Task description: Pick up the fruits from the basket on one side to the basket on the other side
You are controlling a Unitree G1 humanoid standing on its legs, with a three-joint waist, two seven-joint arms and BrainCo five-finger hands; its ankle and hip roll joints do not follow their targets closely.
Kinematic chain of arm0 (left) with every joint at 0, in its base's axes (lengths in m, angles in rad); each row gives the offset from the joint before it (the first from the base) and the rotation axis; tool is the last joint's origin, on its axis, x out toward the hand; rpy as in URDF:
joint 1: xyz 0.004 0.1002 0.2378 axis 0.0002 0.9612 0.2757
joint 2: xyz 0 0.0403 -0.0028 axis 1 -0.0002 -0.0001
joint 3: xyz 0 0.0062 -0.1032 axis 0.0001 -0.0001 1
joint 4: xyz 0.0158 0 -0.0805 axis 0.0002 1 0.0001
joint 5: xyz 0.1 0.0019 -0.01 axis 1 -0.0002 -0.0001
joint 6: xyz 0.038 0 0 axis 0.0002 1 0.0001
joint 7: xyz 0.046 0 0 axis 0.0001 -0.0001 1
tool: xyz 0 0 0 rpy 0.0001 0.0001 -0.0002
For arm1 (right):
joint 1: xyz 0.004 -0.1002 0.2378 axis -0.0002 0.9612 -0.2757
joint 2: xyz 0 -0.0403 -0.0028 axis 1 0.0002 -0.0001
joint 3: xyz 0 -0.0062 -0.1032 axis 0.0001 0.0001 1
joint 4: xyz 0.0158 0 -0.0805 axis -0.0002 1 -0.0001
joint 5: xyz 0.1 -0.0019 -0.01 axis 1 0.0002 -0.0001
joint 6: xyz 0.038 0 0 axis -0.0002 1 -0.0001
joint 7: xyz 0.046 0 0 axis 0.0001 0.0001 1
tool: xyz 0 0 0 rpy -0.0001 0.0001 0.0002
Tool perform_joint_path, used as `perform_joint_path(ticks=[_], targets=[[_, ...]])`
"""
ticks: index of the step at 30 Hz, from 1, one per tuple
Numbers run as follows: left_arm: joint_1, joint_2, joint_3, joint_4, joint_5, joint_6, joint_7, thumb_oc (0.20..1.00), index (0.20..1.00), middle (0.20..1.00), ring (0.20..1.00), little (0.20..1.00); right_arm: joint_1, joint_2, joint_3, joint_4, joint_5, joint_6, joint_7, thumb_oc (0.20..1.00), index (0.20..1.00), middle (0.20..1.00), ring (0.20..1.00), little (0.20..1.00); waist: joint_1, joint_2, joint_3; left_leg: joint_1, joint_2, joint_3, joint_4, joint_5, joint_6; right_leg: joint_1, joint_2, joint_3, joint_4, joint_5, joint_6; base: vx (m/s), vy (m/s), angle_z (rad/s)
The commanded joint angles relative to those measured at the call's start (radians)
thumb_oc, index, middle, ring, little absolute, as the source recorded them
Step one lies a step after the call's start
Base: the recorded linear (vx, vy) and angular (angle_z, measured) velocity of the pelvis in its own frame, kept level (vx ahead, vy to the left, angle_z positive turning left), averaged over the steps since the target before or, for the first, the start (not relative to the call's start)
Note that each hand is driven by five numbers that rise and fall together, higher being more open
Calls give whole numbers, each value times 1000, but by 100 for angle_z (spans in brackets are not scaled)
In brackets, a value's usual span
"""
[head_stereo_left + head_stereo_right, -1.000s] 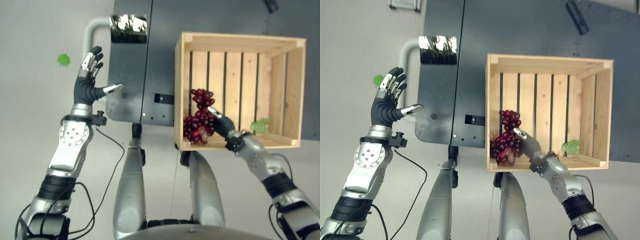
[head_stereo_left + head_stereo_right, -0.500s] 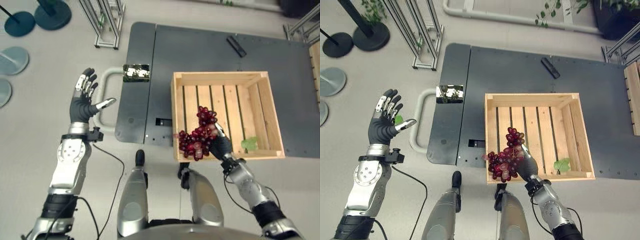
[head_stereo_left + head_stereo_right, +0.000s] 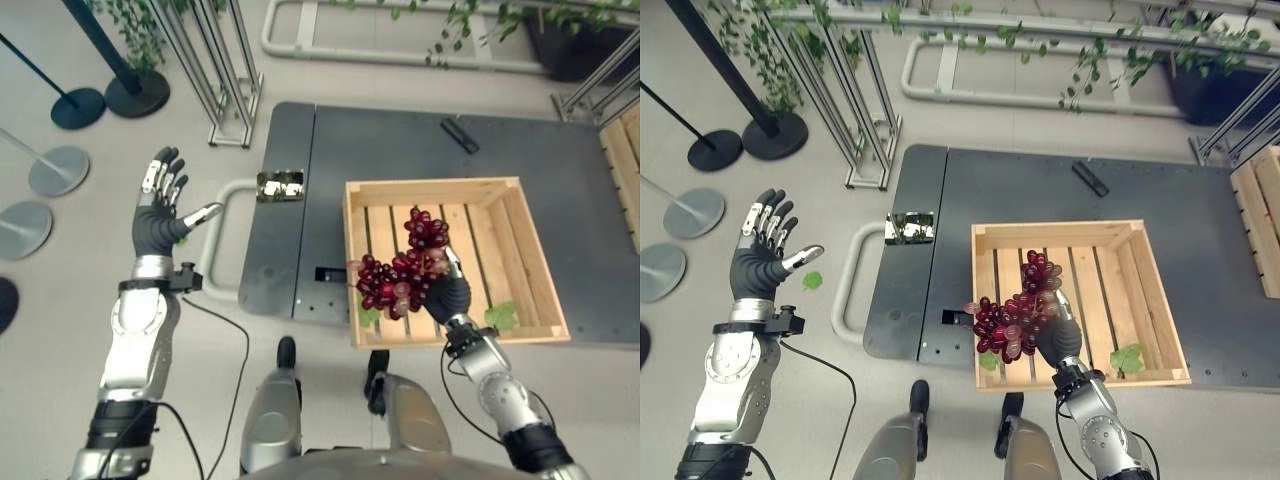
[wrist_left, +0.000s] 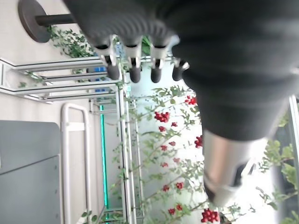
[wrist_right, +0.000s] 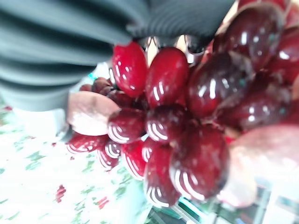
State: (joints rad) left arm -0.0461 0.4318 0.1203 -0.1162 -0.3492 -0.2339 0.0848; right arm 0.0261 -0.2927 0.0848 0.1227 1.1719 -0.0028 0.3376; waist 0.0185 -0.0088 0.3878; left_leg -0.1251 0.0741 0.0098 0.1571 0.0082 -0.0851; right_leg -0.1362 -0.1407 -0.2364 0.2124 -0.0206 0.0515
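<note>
The bunch of red grapes (image 3: pixel 405 268) hangs from your right robot hand (image 3: pixel 447 295), lifted above the near left part of the wooden crate (image 3: pixel 528 210). Its bulk spills to the left of and beyond the hand, out over the crate's left wall. Watch that overhang: a fast swing could shake loose grapes off or let the cluster slip, since the grip appears to catch only its right side. The fingers are curled round the bunch. A green leaf (image 3: pixel 500 316) lies in the crate's near right corner. Your left robot hand (image 3: pixel 160 215) is raised far to the left over the floor, fingers spread and holding nothing.
</note>
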Motion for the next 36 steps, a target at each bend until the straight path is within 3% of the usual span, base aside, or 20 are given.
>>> perform_joint_path(ticks=[1, 10, 16, 21, 31, 36], targets=[[14, 26, 31, -52, -16, -73, 14, 1000, 1000, 1000, 1000, 1000, 2, 14, -29, -95, 41, -62, 9, 200, 200, 200, 200, 200, -11, -26, -69, -21, -41, 8, 40, -58, 32, 23, -33, -29, 21, -55, 75, 94, 0, -1], [77, 57, 22, -69, -29, -30, -67, 1000, 1000, 1000, 1000, 1000, 12, -15, -63, -145, -23, -69, 0, 200, 200, 200, 200, 200, -13, -35, -156, 39, -37, 24, -17, -63, 38, 83, -20, -18, -51, -43, 78, 80, -2, -8], [131, 156, -9, -110, -102, 46, -225, 1000, 1000, 1000, 1000, 1000, 5, -51, -93, -162, -83, -57, -1, 200, 200, 200, 200, 200, -19, -32, -192, 74, -37, 28, -51, -59, 39, 115, -13, -19, -80, -42, 80, 41, 5, -3], [136, 284, -78, -107, -222, 155, -363, 1000, 1000, 1000, 1000, 1000, -2, -103, -92, -169, -145, -26, -5, 200, 200, 200, 200, 200, -29, -34, -226, 107, -41, 33, -73, -61, 44, 149, -7, -17, -115, -35, 82, 29, 5, 0], [21, 527, -209, -131, -275, 237, -464, 1000, 1000, 1000, 1000, 1000, -20, -132, -41, -183, -188, -7, 11, 200, 200, 200, 200, 200, -41, -42, -259, 143, -40, 44, -98, -62, 46, 176, -2, -9, -137, -27, 87, 22, 4, -6], [-93, 582, -346, -143, -298, 274, -495, 1000, 1000, 1000, 1000, 1000, -53, -134, -20, -186, -189, -18, 3, 200, 200, 200, 200, 200, -49, -49, -265, 152, -40, 48, -99, -64, 48, 178, -1, -3, -134, -27, 89, 3, 1, -4]])
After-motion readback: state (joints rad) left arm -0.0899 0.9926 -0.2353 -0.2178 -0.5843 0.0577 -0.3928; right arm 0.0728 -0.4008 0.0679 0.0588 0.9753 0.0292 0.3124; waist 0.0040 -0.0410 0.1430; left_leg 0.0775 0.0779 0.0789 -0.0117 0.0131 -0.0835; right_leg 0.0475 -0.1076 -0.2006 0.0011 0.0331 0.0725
